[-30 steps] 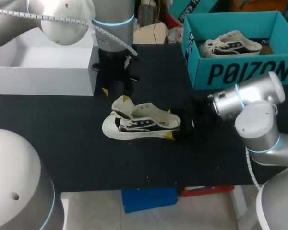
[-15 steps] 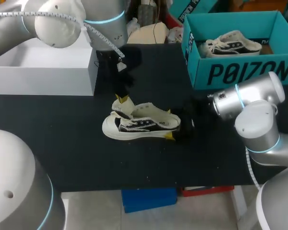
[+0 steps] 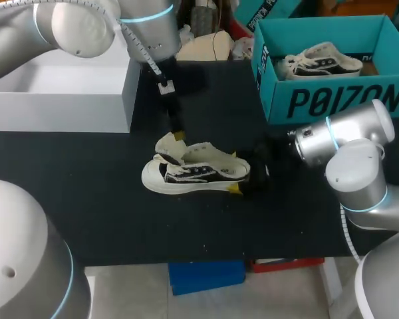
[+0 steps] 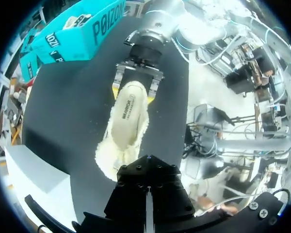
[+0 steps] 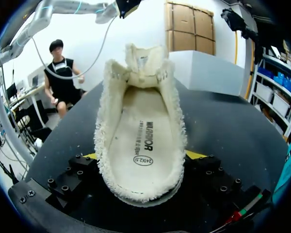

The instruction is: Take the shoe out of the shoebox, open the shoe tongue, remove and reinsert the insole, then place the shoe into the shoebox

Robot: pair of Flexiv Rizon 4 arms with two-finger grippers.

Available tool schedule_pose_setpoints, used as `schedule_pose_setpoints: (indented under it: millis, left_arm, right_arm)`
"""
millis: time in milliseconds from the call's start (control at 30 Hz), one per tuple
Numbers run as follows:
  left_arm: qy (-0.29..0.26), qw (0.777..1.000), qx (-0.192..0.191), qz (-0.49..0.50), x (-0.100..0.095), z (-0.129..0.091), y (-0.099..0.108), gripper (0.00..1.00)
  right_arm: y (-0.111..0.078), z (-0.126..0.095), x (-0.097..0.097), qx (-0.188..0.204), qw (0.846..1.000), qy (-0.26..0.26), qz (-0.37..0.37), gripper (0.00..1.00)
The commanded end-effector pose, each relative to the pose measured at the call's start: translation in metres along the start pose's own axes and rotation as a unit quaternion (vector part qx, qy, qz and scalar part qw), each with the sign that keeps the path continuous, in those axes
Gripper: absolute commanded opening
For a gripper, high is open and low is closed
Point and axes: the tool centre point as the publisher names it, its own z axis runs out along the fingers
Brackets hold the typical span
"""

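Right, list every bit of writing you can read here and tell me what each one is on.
"POIZON": big dark letters on the front wall of the teal box.
"WARRIOR": printed lengthwise on the insole inside the shoe.
"240(2.5)": in a small oval on the insole, nearer the heel. I read this with some doubt.
The fine line of print beside the long word on the insole is too small to read.

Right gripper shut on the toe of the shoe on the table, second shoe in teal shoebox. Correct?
No: the right gripper is shut on the heel of the shoe, not its toe, per the right wrist view; second shoe is in the teal shoebox.
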Motion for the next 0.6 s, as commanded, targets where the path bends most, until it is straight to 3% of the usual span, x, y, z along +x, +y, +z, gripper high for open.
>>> schedule_pose_setpoints:
  millis: [33,600]
  left_arm:
    - [-0.054,0.988,-0.035,0.14,-0.004,0.013,-0.018,0.0]
    - [-0.016,0.994,-0.04,0.102,-0.051,0.067,-0.036,0.0]
  right_arm:
    - [-0.002,0.004,-0.001,0.001,1.0,-0.001,0.001,0.0]
    - [-0.002,0.004,-0.001,0.001,1.0,-0.001,0.001,0.0]
